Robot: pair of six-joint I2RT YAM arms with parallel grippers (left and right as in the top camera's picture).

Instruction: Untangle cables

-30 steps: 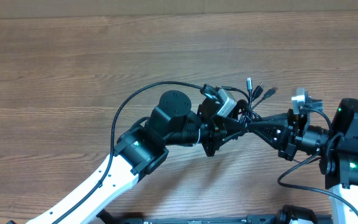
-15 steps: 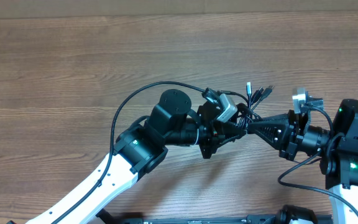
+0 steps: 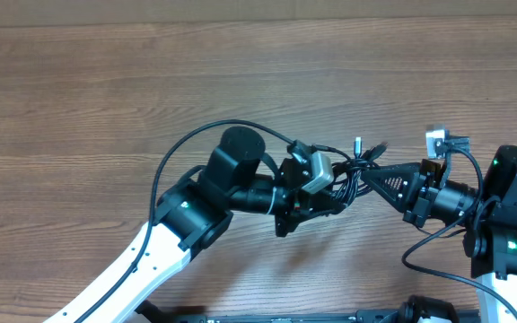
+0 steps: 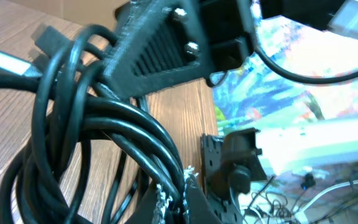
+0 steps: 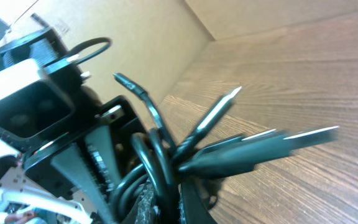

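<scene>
The cables [image 3: 355, 164] form a small black coiled bundle held above the wooden table between both grippers. About four plug ends [image 3: 360, 143] stick up from it. My left gripper [image 3: 337, 184] comes in from the left and is shut on the bundle. My right gripper [image 3: 367, 176] meets it from the right, also shut on it. In the left wrist view the cables' [image 4: 98, 124] thick loops run into the left gripper [image 4: 182, 190]. In the right wrist view the right gripper [image 5: 165, 198] pinches the cables [image 5: 157, 158], and plug ends [image 5: 219, 112] fan out to the right.
The wooden table [image 3: 106, 90] stretches away behind and to the left. The left arm's own thick black wire [image 3: 173, 161] arcs over its wrist. A cardboard wall [image 5: 154, 43] stands at the table's far edge.
The left arm has drawn back to the left and slightly down, taking the bundle with it. The plug ends now sit lower and further left. The right arm has barely moved.
</scene>
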